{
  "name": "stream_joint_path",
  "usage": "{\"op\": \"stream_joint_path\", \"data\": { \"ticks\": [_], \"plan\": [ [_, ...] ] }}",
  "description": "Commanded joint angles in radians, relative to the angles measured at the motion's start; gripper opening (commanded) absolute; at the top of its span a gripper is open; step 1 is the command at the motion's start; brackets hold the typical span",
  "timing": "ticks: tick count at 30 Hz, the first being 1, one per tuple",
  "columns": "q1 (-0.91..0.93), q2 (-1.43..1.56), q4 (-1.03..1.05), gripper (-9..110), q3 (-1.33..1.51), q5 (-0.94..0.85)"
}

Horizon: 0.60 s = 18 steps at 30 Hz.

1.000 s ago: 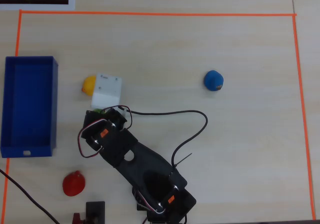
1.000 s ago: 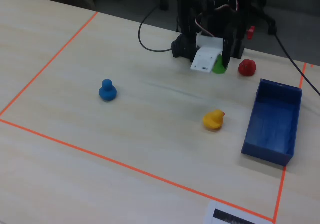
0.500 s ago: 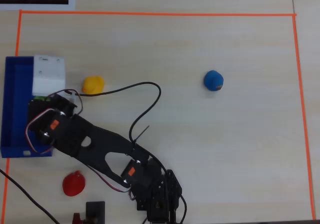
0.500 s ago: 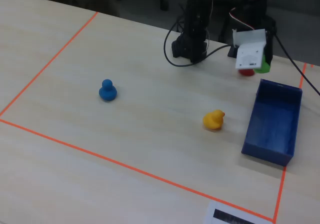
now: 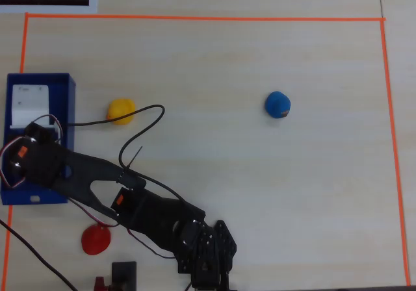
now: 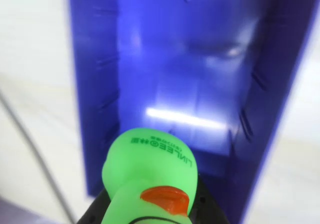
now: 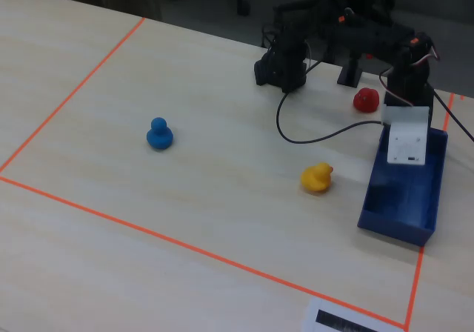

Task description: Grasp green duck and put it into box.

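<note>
Pale wooden tabletop (image 5: pixel 214 76) below, my gripper (image 6: pixel 150 211) pinching the green duck (image 6: pixel 150 176) right over the box (image 6: pixel 200 74), carry done, next I release it.

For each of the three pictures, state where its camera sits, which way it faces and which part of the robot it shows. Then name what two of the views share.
Overhead view: above the table, looking straight down; shows the whole arm reaching to the box.
Wrist view: on the arm, looking down into the box; shows the gripper holding the green duck.
Fixed view: across the table from the arm's base, looking obliquely down; shows the arm over the box.
Shared: overhead and fixed views both show the yellow duck, blue duck and red duck.
</note>
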Motion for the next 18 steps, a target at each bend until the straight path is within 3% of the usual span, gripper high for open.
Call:
{"op": "stream_joint_path", "data": {
  "ticks": [1,9,14,18],
  "plan": [
    [-0.012,-0.015,-0.026,9,-0.061,-0.003],
    [0.018,-0.037,0.020,42,-0.067,-0.057],
    [0.106,0.094,0.104,37,-0.067,-0.067],
    [0.209,0.250,0.192,40,-0.067,-0.114]
  ]
}}
